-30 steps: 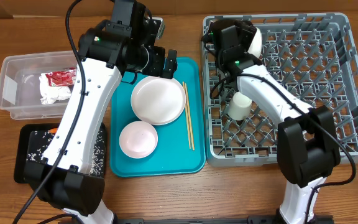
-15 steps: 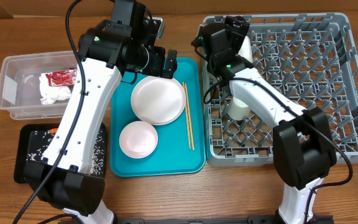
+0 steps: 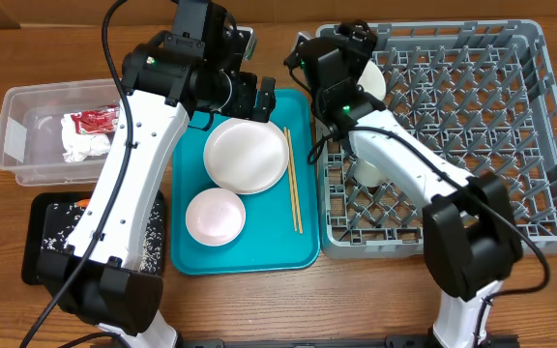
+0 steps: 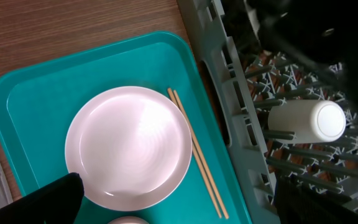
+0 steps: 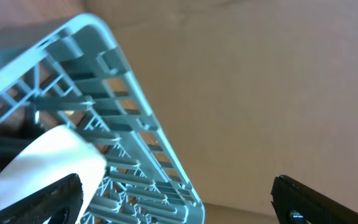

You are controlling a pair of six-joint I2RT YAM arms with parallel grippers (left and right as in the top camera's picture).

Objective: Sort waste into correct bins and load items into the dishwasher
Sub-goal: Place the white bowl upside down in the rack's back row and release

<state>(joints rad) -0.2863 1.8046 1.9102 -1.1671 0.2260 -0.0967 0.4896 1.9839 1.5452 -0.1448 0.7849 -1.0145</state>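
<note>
The left gripper (image 3: 259, 101) hovers over the far edge of the teal plastic tray (image 3: 259, 246). Its 2 black fingers are spread wide with nothing between them. In its wrist view a glossy, pale round plate (image 4: 129, 148) lies flat below. Just right of the plate, 2 thin wooden chopsticks (image 3: 293, 193) lie side by side, parallel to the tray's right rim. On the near side of the plate sits a smaller pale pink round dish (image 3: 214, 215).

The right gripper (image 5: 178, 186) is at the far left corner of the grey plastic dish rack (image 3: 511, 208), a square grid of upright pegs. Its fingers stand far apart and grip nothing. A smooth white rounded dish (image 3: 371, 79) stands among the pegs just beside 1 finger. A small white cylindrical cup (image 4: 306, 121) stands between pegs near the rack's left wall.

At the left, the clear rectangular tub (image 3: 13, 145) holds a red crinkled wrapper (image 3: 92, 121) and crumpled white napkins (image 3: 83, 145). Nearer than the tub lies the flat black tray (image 3: 46, 242), speckled with pale scraps, with a small orange carrot (image 3: 83, 202) at its far edge. Everything rests on a wood-grain table (image 3: 375, 300).
</note>
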